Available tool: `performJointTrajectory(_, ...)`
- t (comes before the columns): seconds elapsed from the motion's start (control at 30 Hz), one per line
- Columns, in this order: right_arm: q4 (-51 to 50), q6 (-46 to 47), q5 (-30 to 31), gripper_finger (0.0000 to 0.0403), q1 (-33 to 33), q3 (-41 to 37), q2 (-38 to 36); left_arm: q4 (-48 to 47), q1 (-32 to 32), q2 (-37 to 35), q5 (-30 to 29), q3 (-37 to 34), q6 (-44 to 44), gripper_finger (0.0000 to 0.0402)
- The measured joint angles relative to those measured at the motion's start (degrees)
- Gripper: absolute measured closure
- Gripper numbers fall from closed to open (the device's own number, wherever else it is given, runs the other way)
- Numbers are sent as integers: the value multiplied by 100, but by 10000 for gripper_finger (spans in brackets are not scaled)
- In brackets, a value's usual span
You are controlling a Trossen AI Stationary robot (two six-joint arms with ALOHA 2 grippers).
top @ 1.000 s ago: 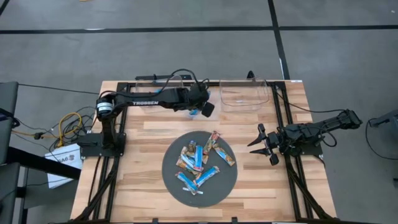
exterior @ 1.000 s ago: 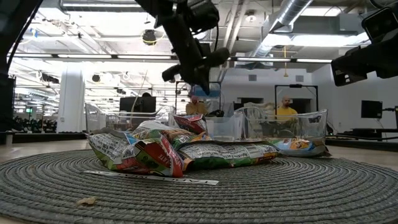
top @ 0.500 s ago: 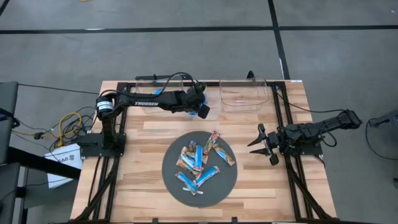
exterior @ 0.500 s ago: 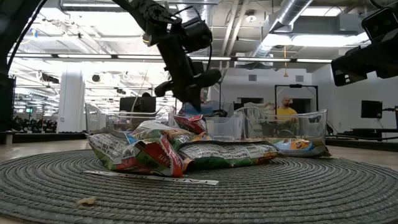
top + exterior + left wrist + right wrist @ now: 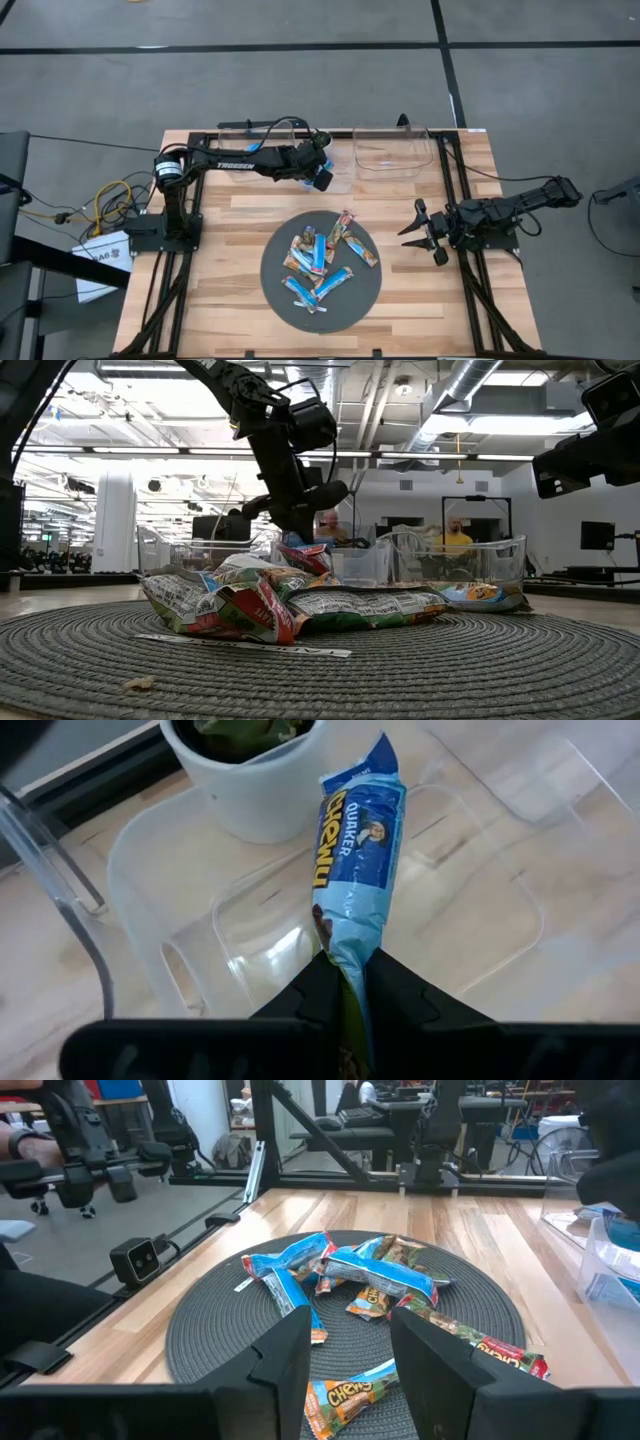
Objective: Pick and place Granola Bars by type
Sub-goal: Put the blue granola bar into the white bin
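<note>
L claw (image 5: 345,982) pinching blue bar (image 5: 358,845) over clear bin (image 5: 480,910).

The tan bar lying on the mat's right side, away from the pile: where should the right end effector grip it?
Probably across the middle of the tan bar, pinching its long edges from straight above. It lies flat and diagonal on the mat, its sides clear. The open right end effector waits just beside the mat.

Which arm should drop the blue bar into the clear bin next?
Left. Its gripper is already shut on the blue bar right above the clear bin, while the right gripper waits open beside the mat.
</note>
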Motion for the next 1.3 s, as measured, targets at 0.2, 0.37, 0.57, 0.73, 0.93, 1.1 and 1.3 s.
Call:
performJointTrajectory(0.2, -1, 0, -1, 268, 0, 2, 0, -43, 26, 0, -21, 0, -135, 342)
performJointTrajectory(0.37, 1, 0, -1, 270, -1, 0, 1, -43, 26, 0, -23, 0, -140, 307)
performJointTrajectory(0.57, 1, 0, 1, 268, 0, 2, 0, -40, 26, 0, -19, 2, -162, 284)
performJointTrajectory(0.73, 1, 0, 1, 270, 0, 2, 0, 56, 21, 0, -1, 2, -159, 283)
performJointTrajectory(0.93, -1, 0, -1, 269, -1, 1, 0, 597, -110, 0, 3, 2, 227, 284)
performJointTrajectory(1.1, 1, 0, 1, 270, -1, 0, 0, 1086, -321, 0, 32, 5, 796, 284)
performJointTrajectory(1.3, 1, 0, -1, 269, 0, 0, 0, 1215, -775, 0, 44, 190, 1712, 284)
